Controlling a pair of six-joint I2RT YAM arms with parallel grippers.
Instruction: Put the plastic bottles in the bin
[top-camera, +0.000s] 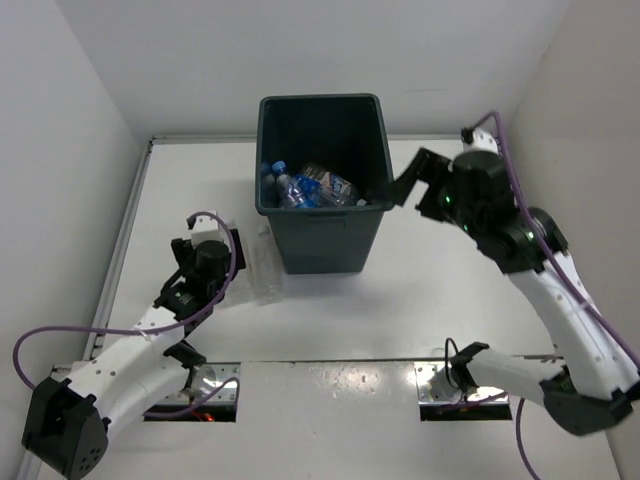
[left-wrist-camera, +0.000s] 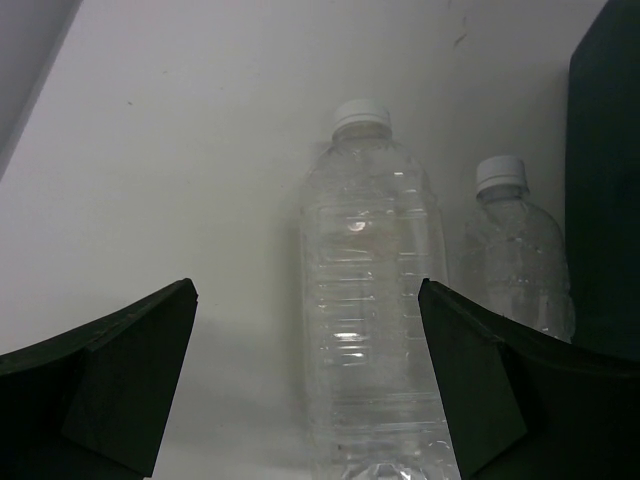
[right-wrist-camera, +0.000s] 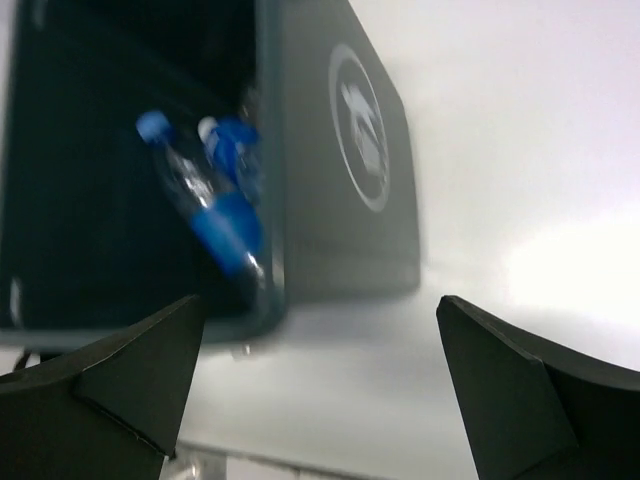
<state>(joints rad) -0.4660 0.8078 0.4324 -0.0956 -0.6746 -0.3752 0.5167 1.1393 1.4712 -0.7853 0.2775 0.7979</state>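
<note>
The dark grey bin (top-camera: 320, 213) stands at the middle back of the table, holding several plastic bottles (top-camera: 312, 188) with blue labels. Two clear plastic bottles (top-camera: 266, 264) lie on the table just left of the bin. In the left wrist view the nearer clear bottle (left-wrist-camera: 370, 300) lies lengthwise with its white cap pointing away, and the second one (left-wrist-camera: 515, 262) lies beside the bin wall (left-wrist-camera: 606, 180). My left gripper (left-wrist-camera: 305, 292) is open, with the nearer bottle below and ahead of its fingers, untouched. My right gripper (top-camera: 410, 180) hangs open and empty beside the bin's right rim; blue-labelled bottles (right-wrist-camera: 215, 200) show inside the bin (right-wrist-camera: 345, 190).
White walls close in the table on the left, back and right. Two metal base plates (top-camera: 465, 392) sit at the near edge. A purple cable (top-camera: 60, 335) loops by the left arm.
</note>
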